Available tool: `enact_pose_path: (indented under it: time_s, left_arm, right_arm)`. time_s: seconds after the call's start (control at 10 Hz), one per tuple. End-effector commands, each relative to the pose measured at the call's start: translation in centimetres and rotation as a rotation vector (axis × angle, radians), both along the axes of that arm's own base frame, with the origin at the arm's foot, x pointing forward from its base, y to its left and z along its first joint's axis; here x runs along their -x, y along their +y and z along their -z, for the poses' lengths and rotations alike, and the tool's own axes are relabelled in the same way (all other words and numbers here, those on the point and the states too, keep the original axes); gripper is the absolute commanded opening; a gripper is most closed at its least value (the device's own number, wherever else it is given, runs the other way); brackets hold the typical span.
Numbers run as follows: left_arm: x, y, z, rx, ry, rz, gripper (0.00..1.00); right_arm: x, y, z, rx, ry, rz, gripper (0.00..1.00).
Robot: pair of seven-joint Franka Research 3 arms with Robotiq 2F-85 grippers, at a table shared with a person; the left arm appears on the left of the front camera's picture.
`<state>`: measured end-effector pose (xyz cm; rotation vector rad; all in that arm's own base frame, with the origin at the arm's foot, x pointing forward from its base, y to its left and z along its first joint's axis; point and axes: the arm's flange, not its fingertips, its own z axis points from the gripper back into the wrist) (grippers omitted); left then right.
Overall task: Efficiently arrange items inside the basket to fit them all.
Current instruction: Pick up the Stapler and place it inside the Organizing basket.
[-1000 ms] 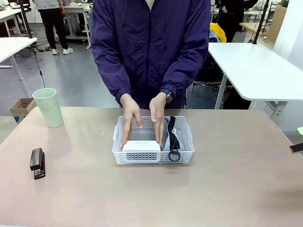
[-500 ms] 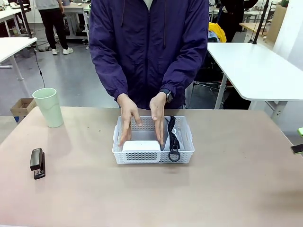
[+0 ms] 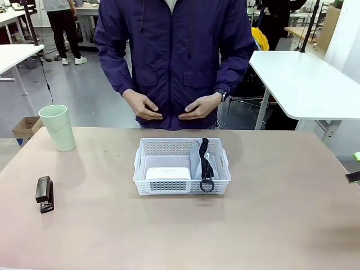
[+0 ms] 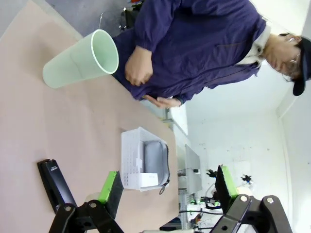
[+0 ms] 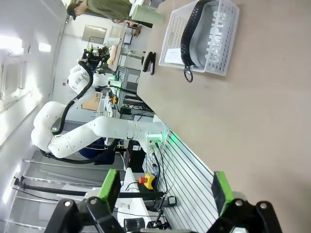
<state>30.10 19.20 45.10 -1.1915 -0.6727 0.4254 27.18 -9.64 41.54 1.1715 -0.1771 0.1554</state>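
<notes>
The white lattice basket (image 3: 220, 184) stands mid-table in front of the person. Inside it, the white rounded box (image 3: 167, 173) lies at the near left. The grey "CAMPUS" pouch (image 3: 197, 159) stands on edge at the right, its black strap and ring (image 3: 206, 184) hanging over the front rim. The pale green cup (image 3: 58, 127) stands upright at the far left, and the black stapler (image 3: 44, 194) lies near the left edge. My left gripper (image 4: 167, 187) is open, off to the side of the stapler (image 4: 56, 183). My right gripper (image 5: 165, 189) is open, well away from the basket (image 5: 221, 56).
The person stands at the far edge with both hands (image 3: 171, 107) held at the waist, off the table. The left arm (image 5: 92, 128) shows in the right wrist view beyond the table's end. Bare tabletop surrounds the basket on all sides.
The person's hands have lifted out of the basket and drawn back to the waist, leaving the white box in it. Neither gripper has visibly moved.
</notes>
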Motion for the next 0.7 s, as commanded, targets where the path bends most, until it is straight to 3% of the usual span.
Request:
enact_pose_path:
  time_s: [0.0,0.1,0.2,0.3,0.4,0.6]
  left_arm:
    - [-1.3,-3.8,-3.2,-0.196,0.128,0.016,1.0]
    - [-2.8,-8.0,-4.4,-0.45,0.26,0.081,1.0]
    - [-3.9,-10.0,-4.4,-0.589,0.359,0.189,1.0]
    - [-6.1,-11.9,-3.8,-0.827,0.467,0.158,1.0]
    - [-6.7,-12.9,-2.5,-1.015,0.52,0.28,1.0]
    - [-5.2,-15.0,0.1,-1.183,0.476,0.385,1.0]
  right_arm:
    - [0.4,-0.3,0.1,0.004,-0.007,-0.012,1.0]
    - [0.4,-0.3,0.1,0.004,-0.007,-0.012,1.0]
    - [0.4,-0.3,0.1,0.004,-0.007,-0.012,1.0]
    - [0.4,-0.3,0.1,0.004,-0.007,-0.012,1.0]
    - [0.4,-0.3,0.1,0.004,-0.007,-0.012,1.0]
    - [0.4,-0.3,0.1,0.004,-0.007,-0.012,1.0]
